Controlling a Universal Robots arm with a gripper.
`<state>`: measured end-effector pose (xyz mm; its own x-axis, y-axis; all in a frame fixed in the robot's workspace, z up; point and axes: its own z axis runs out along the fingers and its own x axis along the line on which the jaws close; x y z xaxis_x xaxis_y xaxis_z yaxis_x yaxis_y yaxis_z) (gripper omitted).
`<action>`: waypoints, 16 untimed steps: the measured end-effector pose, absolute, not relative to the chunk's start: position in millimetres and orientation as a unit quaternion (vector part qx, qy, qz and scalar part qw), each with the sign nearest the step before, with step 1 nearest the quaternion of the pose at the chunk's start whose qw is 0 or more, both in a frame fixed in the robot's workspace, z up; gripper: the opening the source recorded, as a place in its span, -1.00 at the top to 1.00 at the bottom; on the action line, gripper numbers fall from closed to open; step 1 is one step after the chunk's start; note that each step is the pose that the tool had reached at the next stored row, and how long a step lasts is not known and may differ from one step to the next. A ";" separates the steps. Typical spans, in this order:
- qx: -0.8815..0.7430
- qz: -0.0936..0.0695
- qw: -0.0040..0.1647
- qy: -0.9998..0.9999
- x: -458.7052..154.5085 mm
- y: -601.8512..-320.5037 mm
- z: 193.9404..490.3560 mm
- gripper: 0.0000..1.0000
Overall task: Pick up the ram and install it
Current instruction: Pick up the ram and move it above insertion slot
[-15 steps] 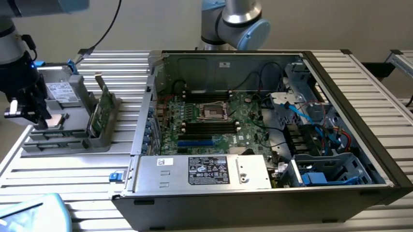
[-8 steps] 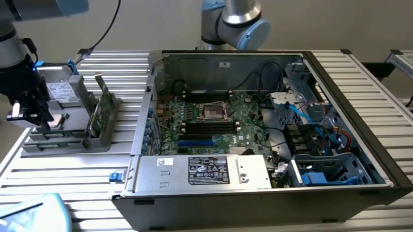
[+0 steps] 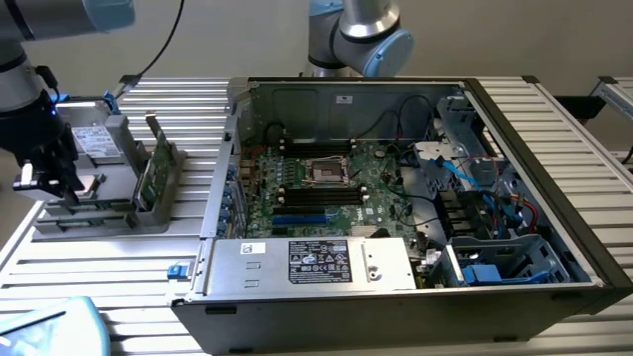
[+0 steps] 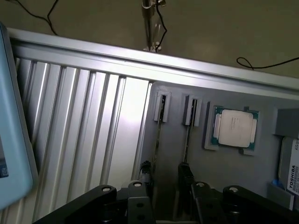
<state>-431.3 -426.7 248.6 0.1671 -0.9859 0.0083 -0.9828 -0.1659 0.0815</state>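
Black tool [image 4: 164, 176] links sit closest to the wrist camera, with the jaws part open and holding nothing. Ahead of them a long, thin green circuit-board ram stick [image 4: 157, 140] stands on edge in a slot of the flat grey holder tray [image 4: 224, 168]. A second stick [image 4: 188, 140] stands just beside it, and a square silver processor chip [image 4: 235, 128] lies further along.

In the exterior view the tool [image 3: 47, 178] hangs over the tray's nine o'clock end. The ram [image 3: 150, 169] stands toward six o'clock, close by the fingers.

A good pick likely means centring the jaws over the board's thin top edge, squeezing its flat faces and lifting straight out of the slot. Room is tight: the neighbouring stick is close, and the open black computer case [image 3: 594, 245] raises its metal wall at the tray's three o'clock. The ribbed aluminium tabletop [image 3: 99, 259] at six o'clock lies open.
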 end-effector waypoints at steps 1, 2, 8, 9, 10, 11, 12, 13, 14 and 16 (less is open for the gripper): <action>0.763 -0.023 0.034 -0.645 -431.4 -427.2 247.6 0.25; 0.763 -0.023 0.034 -0.645 -431.3 -427.8 246.5 0.25; 0.763 -0.023 0.034 -0.645 -431.3 -434.9 240.8 0.25; 0.763 -0.023 0.034 -0.645 -431.3 -435.8 239.7 0.25; 0.763 -0.023 0.034 -0.645 -431.2 -436.2 238.6 0.25; 0.763 -0.023 0.034 -0.645 -431.1 -436.3 237.7 0.25; 0.763 -0.023 0.034 -0.645 -430.8 -436.4 237.0 0.25; 0.763 -0.023 0.034 -0.645 -430.5 -436.4 236.3 0.25; 0.763 -0.023 0.034 -0.645 -430.4 -436.5 235.6 0.25; 0.763 -0.023 0.034 -0.645 -430.2 -437.3 234.2 0.25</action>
<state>-430.2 -437.3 234.2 0.1673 -0.9859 0.0087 -0.9828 -0.1660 0.0813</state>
